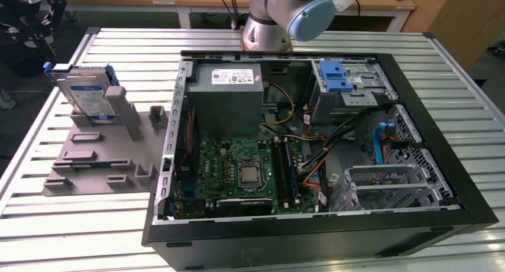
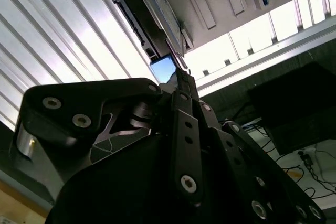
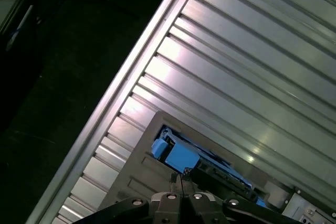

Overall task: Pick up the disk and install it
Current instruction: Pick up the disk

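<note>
Here the disk (image 1: 85,94) is standing upright in a grey holder (image 1: 118,159) on the tabletop (image 1: 79,224), at the exterior view's left, probably to leave its upper edge free for grasping. The gripper (image 3: 178,179) is hovering near it, with its fingers (image 2: 185,129) clenched together on nothing.

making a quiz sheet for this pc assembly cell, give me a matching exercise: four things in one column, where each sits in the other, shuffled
Things:
1. disk
2. power supply
3. processor
4. blue latch

Places:
a. in the middle of the green motherboard
b. propped up in the grey holder, outside the computer case
c. on the drive cage, toward the exterior view's right
d. inside the case, between its far wall and the motherboard

Pairs: 1-b, 2-d, 3-a, 4-c
</note>
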Motion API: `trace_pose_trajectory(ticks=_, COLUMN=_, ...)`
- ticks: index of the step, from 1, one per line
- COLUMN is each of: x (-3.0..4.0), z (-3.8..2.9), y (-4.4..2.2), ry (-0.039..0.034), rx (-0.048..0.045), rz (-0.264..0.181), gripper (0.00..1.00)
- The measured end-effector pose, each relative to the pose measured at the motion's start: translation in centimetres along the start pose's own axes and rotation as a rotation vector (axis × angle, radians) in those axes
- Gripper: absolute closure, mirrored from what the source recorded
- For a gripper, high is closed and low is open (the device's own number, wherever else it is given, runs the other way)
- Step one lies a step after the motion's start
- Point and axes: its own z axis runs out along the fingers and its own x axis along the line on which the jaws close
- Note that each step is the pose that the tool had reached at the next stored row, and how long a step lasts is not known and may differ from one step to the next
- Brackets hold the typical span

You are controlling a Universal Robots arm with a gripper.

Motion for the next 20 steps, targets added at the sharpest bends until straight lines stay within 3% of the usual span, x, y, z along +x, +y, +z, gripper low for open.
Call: trace_pose_trajectory(ticks=20, x=0.11, z=0.00, y=0.03, ry=0.0034, rx=-0.0009, rz=-0.096, gripper=0.89)
